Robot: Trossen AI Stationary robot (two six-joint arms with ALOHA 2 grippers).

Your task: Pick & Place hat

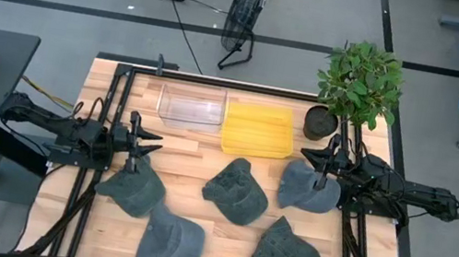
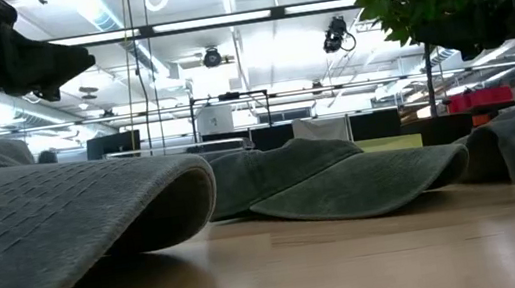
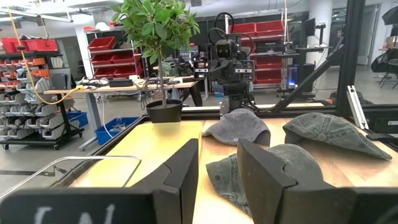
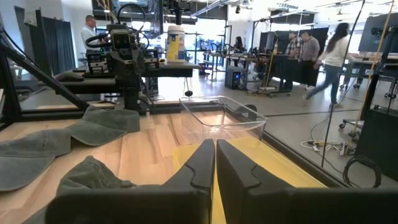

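Note:
Several grey-green hats lie crown up on the wooden table: one at the left (image 1: 133,189), one at the near left (image 1: 170,238), one in the middle (image 1: 238,189), one at the near right (image 1: 285,253) and one at the right (image 1: 308,187). My left gripper (image 1: 150,142) is open and empty, held above the table just beyond the left hat; its own view (image 3: 217,168) looks over the middle hat (image 3: 292,162). My right gripper (image 1: 308,152) is shut and empty, held over the far edge of the right hat (image 4: 93,177), pointing toward the bins.
A clear plastic bin (image 1: 191,106) and a yellow bin (image 1: 258,130) stand side by side at the table's far edge. A potted plant (image 1: 358,85) stands at the far right corner. Black frame rails (image 1: 108,127) run along the table's left and right sides. People stand beyond the table (image 4: 329,56).

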